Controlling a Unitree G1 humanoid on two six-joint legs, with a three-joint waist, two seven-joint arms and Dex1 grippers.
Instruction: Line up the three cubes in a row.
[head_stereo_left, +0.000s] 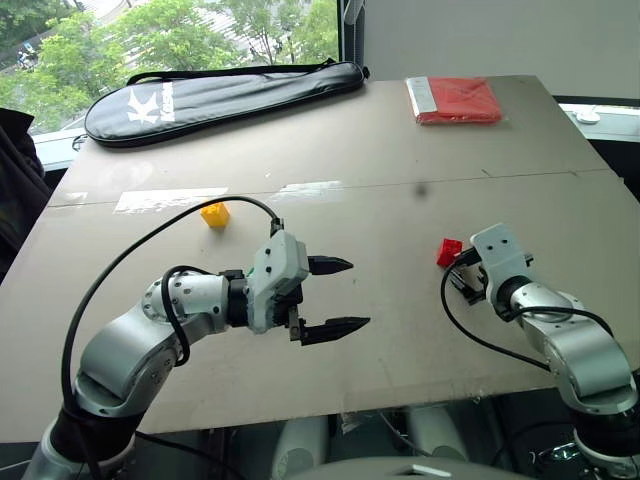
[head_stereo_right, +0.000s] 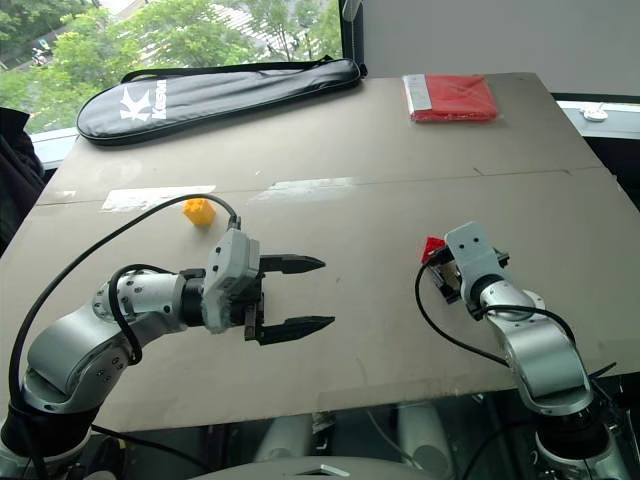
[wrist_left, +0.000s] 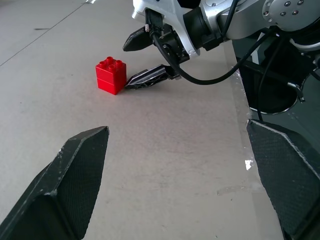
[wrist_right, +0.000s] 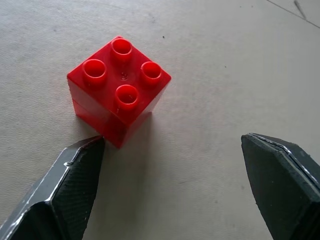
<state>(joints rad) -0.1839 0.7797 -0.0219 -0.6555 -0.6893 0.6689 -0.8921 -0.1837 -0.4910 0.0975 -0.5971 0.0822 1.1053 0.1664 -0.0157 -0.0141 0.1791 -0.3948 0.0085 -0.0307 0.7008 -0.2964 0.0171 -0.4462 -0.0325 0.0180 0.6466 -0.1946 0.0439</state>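
A red cube (head_stereo_left: 449, 251) with studs on top stands right of the table's middle. My right gripper (wrist_right: 172, 140) is open just in front of it. The cube (wrist_right: 117, 87) sits ahead of one fingertip rather than between the two. In the left wrist view that finger's tip looks to be against the cube's (wrist_left: 111, 75) lower side. A yellow cube (head_stereo_left: 215, 214) rests at the left middle of the table. My left gripper (head_stereo_left: 355, 293) hovers open and empty over the table's middle, pointing right toward the red cube. It is nearer me than the yellow cube and to its right.
A long black racket bag (head_stereo_left: 220, 95) lies along the far left edge. A flat red packet (head_stereo_left: 455, 100) lies at the far right. Clear tape strips (head_stereo_left: 165, 200) cross the table seam near the yellow cube. The table's front edge (head_stereo_left: 400, 405) runs just below both arms.
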